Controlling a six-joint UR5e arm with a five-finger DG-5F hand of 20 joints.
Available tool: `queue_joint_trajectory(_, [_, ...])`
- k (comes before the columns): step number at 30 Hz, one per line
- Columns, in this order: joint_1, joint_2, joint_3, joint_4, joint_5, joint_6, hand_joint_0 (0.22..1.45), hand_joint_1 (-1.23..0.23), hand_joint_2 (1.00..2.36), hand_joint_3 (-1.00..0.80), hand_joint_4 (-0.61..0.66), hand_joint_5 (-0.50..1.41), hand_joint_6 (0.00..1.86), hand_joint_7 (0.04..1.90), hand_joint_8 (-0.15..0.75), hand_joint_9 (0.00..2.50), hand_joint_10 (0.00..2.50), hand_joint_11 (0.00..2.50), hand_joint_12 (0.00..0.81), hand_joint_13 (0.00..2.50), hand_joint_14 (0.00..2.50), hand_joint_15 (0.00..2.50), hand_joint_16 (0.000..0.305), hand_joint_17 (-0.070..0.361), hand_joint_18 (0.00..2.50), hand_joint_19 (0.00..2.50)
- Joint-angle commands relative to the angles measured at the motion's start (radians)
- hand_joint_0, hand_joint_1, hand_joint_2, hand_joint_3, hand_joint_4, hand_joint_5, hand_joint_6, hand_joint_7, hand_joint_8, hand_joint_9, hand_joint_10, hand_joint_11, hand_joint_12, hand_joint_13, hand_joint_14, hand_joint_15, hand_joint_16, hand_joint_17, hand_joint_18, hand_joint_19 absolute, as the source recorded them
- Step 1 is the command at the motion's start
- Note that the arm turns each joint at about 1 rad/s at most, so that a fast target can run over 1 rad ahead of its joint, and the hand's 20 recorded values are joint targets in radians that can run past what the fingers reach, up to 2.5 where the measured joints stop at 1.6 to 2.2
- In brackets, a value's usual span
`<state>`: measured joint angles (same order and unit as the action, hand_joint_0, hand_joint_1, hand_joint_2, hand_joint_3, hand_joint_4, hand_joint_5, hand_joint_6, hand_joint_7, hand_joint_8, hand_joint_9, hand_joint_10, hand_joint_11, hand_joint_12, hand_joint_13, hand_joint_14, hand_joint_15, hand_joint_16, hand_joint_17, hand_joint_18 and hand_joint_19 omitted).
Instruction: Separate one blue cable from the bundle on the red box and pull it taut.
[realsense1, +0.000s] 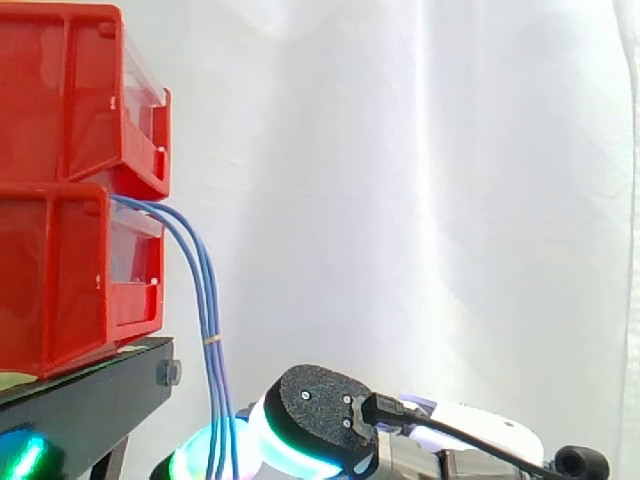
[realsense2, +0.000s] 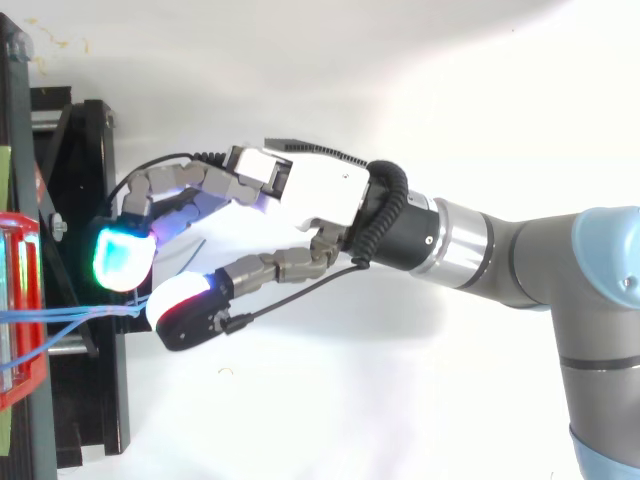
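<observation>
— White curtain (realsense1: 420, 200) is seen behind the whole set-up. What is found at the far left?

— Two red bins are stacked there, the upper red bin (realsense1: 70, 90) on the lower red bin (realsense1: 60, 290). Both are carried by a black stand (realsense1: 85, 400).

— And where is the task's thing located?

— Several blue cables (realsense1: 208, 325) are led out at the seam between the two bins, over the front of the lower one. From there they are bent downward in a curve and are hung past the edge of the stand. Partway down they are bound together by a small tan tie (realsense1: 212, 341). From above they are seen as thin lines running from the bin across the stand toward the right.

— What is met further right?

— The hand (realsense2: 310, 190) is met, low in the side view and just beside the lower run of the cables. In the top view the cables are seen to end at it.

— Is anything held?

— Nothing is held; no grip on the cables can be made out.

— And at the right?

— The grey arm (realsense2: 520, 260) is seen, joined to the hand and cut off by the right edge.
</observation>
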<state>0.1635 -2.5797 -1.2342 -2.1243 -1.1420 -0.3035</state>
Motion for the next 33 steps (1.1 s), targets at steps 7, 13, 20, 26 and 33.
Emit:
queue_joint_trajectory(7, [0.036,0.0,0.016,0.0,0.001,-0.029,0.54,-0.62,1.0,-0.5,0.18,-0.09,0.58,1.22,0.324,0.86,0.01,0.49,0.34,0.68,0.01,0.29,0.045,0.102,0.69,0.44])
queue_joint_trajectory(13, [0.045,0.0,0.067,-0.036,-0.004,-0.025,0.55,-0.63,1.0,-0.5,0.18,-0.09,0.64,1.16,0.324,0.87,0.01,0.49,0.336,0.69,0.01,0.3,0.044,0.099,0.7,0.43])
queue_joint_trajectory(20, [0.047,0.001,0.085,-0.06,-0.005,-0.023,0.59,-0.65,1.01,-0.37,0.11,-0.11,0.77,1.11,0.32,0.88,0.01,0.51,0.329,0.7,0.01,0.3,0.042,0.095,0.71,0.44])
queue_joint_trajectory(26, [0.047,0.001,0.085,-0.103,-0.033,0.043,0.59,-0.66,1.01,-0.31,0.1,-0.14,0.83,1.03,0.318,0.87,0.01,0.49,0.329,0.7,0.01,0.31,0.042,0.095,0.71,0.45])
queue_joint_trajectory(33, [0.034,0.021,0.084,-0.209,-0.065,0.142,0.55,-0.66,1.0,-0.5,0.16,-0.14,0.8,0.95,0.319,0.86,0.01,0.5,0.335,0.7,0.01,0.3,0.044,0.099,0.72,0.44])
